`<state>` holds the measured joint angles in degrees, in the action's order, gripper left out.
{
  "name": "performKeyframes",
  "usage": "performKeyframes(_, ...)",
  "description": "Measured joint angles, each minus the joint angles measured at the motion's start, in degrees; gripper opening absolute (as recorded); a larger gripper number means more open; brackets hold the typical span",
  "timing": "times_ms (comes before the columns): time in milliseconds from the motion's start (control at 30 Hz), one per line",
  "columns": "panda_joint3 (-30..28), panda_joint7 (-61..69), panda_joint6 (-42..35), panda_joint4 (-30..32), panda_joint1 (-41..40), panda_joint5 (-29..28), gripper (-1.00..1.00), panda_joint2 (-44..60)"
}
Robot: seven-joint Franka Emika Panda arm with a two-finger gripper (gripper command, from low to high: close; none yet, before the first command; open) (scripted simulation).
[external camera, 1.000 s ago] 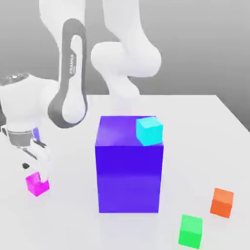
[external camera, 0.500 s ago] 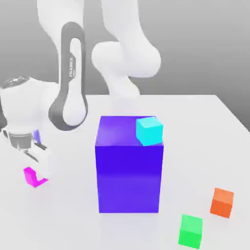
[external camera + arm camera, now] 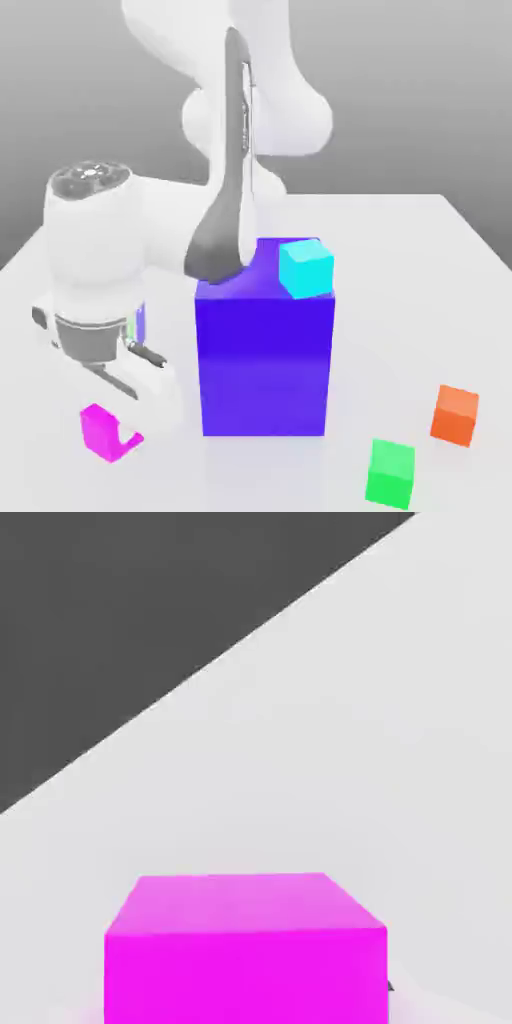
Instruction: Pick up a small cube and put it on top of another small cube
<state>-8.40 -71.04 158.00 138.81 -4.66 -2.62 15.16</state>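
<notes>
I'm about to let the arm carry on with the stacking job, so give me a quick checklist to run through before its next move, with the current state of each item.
1. Magenta cube at the hand: ok, it sits right at the fingers, and the hand view shows it close up.
2. Grip secure: cannot tell, the finger contact is not clearly visible.
3. Target in sight: ok, the cyan cube rests on the near corner of the big blue-violet block, toward the exterior view's right.
4. Cyan cube's top face free: ok, nothing on it.
5. Orange cube and green cube out of the path: ok, both lie on the table beside the block, at the exterior view's right.
</notes>
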Motion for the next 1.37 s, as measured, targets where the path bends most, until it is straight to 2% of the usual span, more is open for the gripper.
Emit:
performKeyframes(167,0.9,-12.6,-1.7,-4.2,7.6,-2.1,-1.0,1.8)
performKeyframes(600,1.3,-49.1,-6.4,-2.8,21.6,-1.5,-1.0,-2.0)
performKeyframes(900,2.6,-72.8,-9.3,-0.8,29.6,1.7,-1.0,-5.5)
performKeyframes(1067,3.5,-74.8,-3.2,0.8,29.3,5.5,-1.0,-0.2)
performKeyframes(1100,3.7,-74.6,-1.6,0.8,29.0,5.9,1.0,1.6)
performKeyframes(1367,3.4,-74.6,-2.6,0.9,29.4,5.9,1.0,0.6)
